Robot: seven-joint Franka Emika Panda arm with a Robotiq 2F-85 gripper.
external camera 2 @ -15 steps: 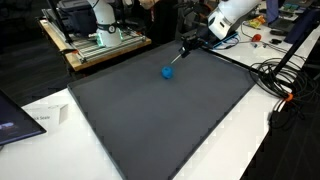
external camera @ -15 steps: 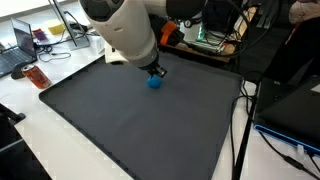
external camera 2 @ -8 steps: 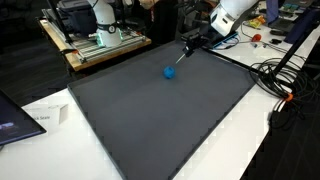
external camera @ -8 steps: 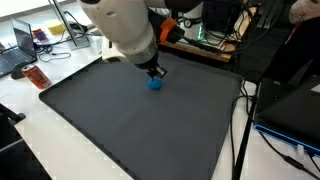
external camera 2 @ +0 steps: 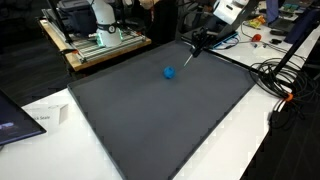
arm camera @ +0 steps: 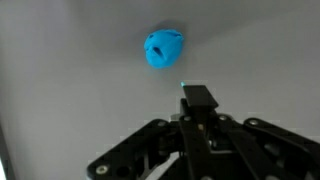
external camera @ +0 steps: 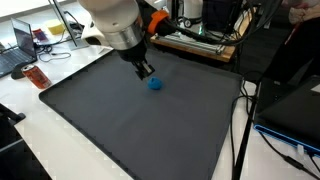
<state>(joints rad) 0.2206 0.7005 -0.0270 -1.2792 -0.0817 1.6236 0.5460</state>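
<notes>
A small blue lump (external camera: 155, 84) lies on the dark grey mat (external camera: 130, 135), toward its far side. It also shows on the mat (external camera 2: 150, 125) as the blue lump (external camera 2: 168, 72). My gripper (external camera: 146, 70) hangs just beside and above it, shut on a thin pale stick (external camera 2: 191, 52) that points down toward the mat. The gripper (external camera 2: 199, 40) is a short way from the lump, not touching it. In the wrist view the lump (arm camera: 164, 49) lies beyond the gripper (arm camera: 198, 112), and the stick (arm camera: 198, 97) with its teal tip sticks out between the fingers.
A red can (external camera: 37, 77) and a laptop (external camera: 14, 55) sit off the mat's edge. Cables (external camera 2: 275, 80) run along one side of the mat, with a laptop corner (external camera 2: 15, 125) at another. A wooden bench with equipment (external camera 2: 100, 40) stands behind.
The stick tip was at the blue lump a second ago. The gripper has since lifted and drawn back from it, and the wrist has turned. The lump has not moved.
</notes>
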